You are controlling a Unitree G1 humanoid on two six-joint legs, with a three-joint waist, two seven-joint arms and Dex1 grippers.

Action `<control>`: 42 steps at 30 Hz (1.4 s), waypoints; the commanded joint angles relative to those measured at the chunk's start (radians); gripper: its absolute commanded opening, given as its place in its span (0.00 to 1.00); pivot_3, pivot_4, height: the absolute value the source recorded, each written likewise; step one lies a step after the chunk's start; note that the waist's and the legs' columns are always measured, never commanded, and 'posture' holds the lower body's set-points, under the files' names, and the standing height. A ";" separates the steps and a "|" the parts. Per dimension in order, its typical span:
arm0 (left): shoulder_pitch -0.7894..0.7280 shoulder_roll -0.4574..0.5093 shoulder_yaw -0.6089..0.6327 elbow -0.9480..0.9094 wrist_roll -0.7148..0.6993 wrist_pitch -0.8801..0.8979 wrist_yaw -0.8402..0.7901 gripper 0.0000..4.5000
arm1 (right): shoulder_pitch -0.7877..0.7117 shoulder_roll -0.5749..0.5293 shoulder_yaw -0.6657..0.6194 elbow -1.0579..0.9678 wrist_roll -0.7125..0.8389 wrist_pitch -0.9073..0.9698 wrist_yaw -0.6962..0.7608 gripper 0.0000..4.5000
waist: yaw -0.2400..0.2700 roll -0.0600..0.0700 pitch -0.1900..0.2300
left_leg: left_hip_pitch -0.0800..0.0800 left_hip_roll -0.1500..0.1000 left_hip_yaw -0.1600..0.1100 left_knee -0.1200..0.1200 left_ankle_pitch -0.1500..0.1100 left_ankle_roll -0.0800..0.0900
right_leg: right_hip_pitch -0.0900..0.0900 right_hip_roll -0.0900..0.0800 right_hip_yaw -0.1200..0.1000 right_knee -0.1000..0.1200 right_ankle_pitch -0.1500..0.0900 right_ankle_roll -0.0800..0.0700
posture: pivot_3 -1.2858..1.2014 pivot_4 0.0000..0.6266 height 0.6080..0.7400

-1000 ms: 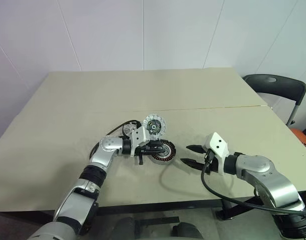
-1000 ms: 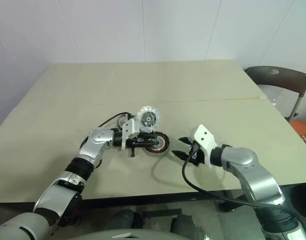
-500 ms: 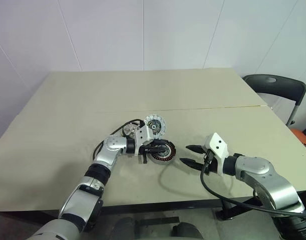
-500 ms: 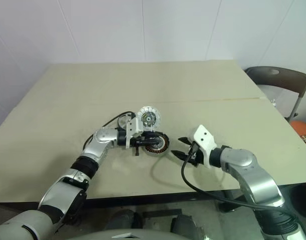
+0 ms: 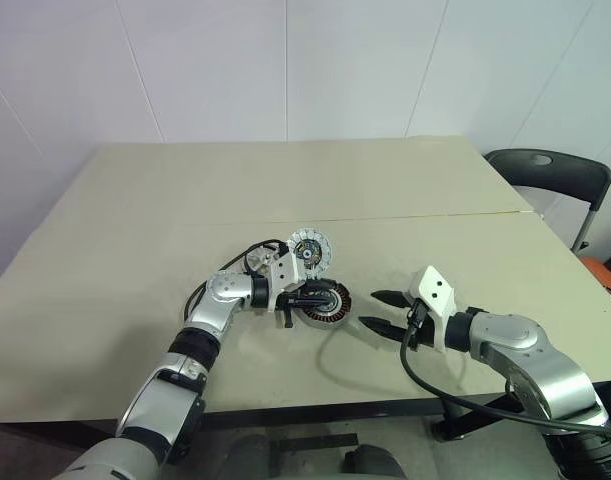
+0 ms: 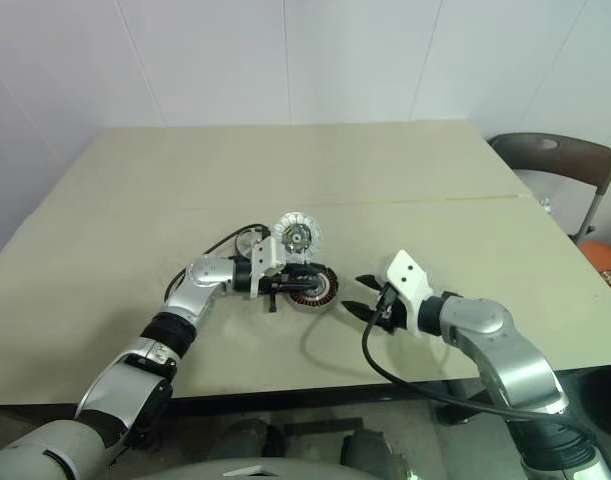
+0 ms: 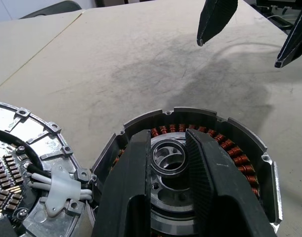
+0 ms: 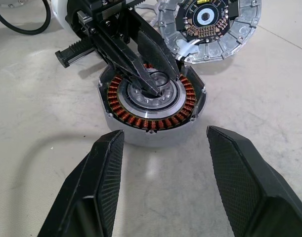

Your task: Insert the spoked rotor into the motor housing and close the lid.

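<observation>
- My left gripper [image 7: 168, 163] reaches over the motor housing [image 5: 327, 303], which sits on the table [image 5: 135, 220] near the middle.
- Its two black fingers [image 7: 128, 182] are close together. They sit on each side of a small shiny ring [image 7: 169, 157] in the middle of the housing. I cannot tell if they squeeze it.
- The housing is round and grey outside. Inside I see a ring of copper-coloured coils [image 8: 122, 116].
- The lid [image 8: 210, 22] lies flat on the table just behind the housing, so close that it may touch it. Its ring of pale blocks faces up, around a dark middle.
- Thin white wires [image 7: 39, 177] come out of the lid on the housing's side.
- A silver wheel [image 5: 257, 260], partly hidden behind my left wrist, lies on the table beside the lid. I think it is the spoked rotor, but I cannot see it well.
- My right gripper [image 8: 163, 163] is near the housing on its other side, pointing at it. Its fingers [image 8: 104, 182] are wide apart and hold nothing.
- A dark chair [image 5: 555, 175] stands past the right end of the table.
</observation>
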 commanded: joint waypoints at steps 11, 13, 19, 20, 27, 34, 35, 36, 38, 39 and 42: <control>-0.047 -0.016 0.069 -0.036 -0.072 0.076 0.005 0.74 | -0.027 0.005 -0.005 -0.002 -0.015 -0.022 -0.007 0.63 | 0.000 0.000 0.000 | 0.000 0.000 0.000 0.000 0.000 0.000 | 0.000 0.000 0.000 0.001 0.000 0.000 | 0.52 0.00 1.00; -0.056 -0.018 0.077 -0.040 -0.079 0.087 0.006 0.74 | -0.029 0.009 0.002 -0.001 -0.019 -0.023 -0.007 0.63 | 0.000 0.000 0.000 | 0.000 0.000 0.000 0.001 0.000 0.000 | 0.000 0.000 0.000 0.001 0.000 0.000 | 0.52 0.00 1.00; -0.059 -0.022 0.069 -0.032 -0.070 0.084 0.026 0.74 | -0.033 0.020 0.015 0.005 -0.035 -0.028 -0.006 0.63 | -0.001 -0.001 0.000 | 0.000 0.000 0.000 0.001 0.000 0.000 | 0.001 0.000 0.000 0.001 0.000 0.001 | 0.52 0.00 1.00; -0.057 -0.022 0.065 -0.031 -0.063 0.079 0.033 0.74 | -0.031 0.020 0.015 0.003 -0.036 -0.028 -0.006 0.63 | -0.001 -0.001 0.000 | 0.000 0.000 0.000 0.001 0.000 0.000 | 0.001 0.000 0.000 0.001 0.000 0.001 | 0.52 0.00 1.00; -0.043 -0.037 0.045 -0.030 -0.043 0.075 0.058 0.46 | -0.034 0.032 0.022 0.008 -0.046 -0.034 -0.006 0.63 | -0.001 -0.001 0.000 | 0.000 0.000 0.000 0.001 0.000 0.000 | 0.001 0.000 0.000 0.002 0.001 0.001 | 0.52 0.00 1.00; -0.042 -0.047 0.037 -0.010 -0.001 0.041 0.120 0.01 | -0.045 0.050 0.032 0.008 -0.055 -0.035 -0.010 0.63 | 0.000 -0.001 -0.001 | 0.000 0.000 0.000 0.001 0.000 0.000 | 0.001 0.000 0.000 0.002 0.001 0.001 | 0.52 0.00 1.00; -0.044 -0.046 0.030 -0.002 0.013 0.029 0.132 0.01 | -0.045 0.051 0.031 0.007 -0.055 -0.036 -0.010 0.63 | 0.000 -0.001 -0.001 | 0.000 0.000 0.000 0.001 0.000 0.000 | 0.001 0.000 0.000 0.002 0.001 0.001 | 0.52 0.00 1.00; -0.045 -0.046 0.024 0.005 0.024 0.019 0.137 0.01 | -0.044 0.052 0.030 0.003 -0.054 -0.035 -0.012 0.63 | 0.000 -0.001 -0.001 | 0.000 0.000 0.000 0.001 0.000 0.000 | 0.001 0.000 0.000 0.002 0.001 0.001 | 0.52 0.00 1.00; -0.047 -0.048 0.019 0.015 0.036 0.005 0.143 0.01 | -0.043 0.053 0.029 -0.002 -0.053 -0.034 -0.015 0.63 | 0.000 -0.001 -0.001 | 0.000 0.000 0.000 0.001 0.000 0.000 | 0.001 0.000 0.000 0.002 0.001 0.001 | 0.52 0.00 1.00; -0.049 -0.050 0.019 0.019 0.038 0.001 0.144 0.01 | -0.042 0.054 0.027 -0.005 -0.054 -0.036 -0.017 0.63 | 0.000 -0.001 -0.001 | 0.000 0.000 0.000 0.001 0.000 0.000 | 0.001 0.000 0.000 0.002 0.001 0.001 | 0.52 0.00 1.00; -0.055 -0.051 0.011 0.030 0.051 -0.009 0.145 0.01 | -0.041 0.057 0.023 -0.015 -0.053 -0.036 -0.025 0.63 | 0.000 -0.001 -0.001 | 0.000 0.000 0.000 0.001 0.000 0.000 | 0.001 0.000 0.000 0.002 0.001 0.001 | 0.52 0.00 1.00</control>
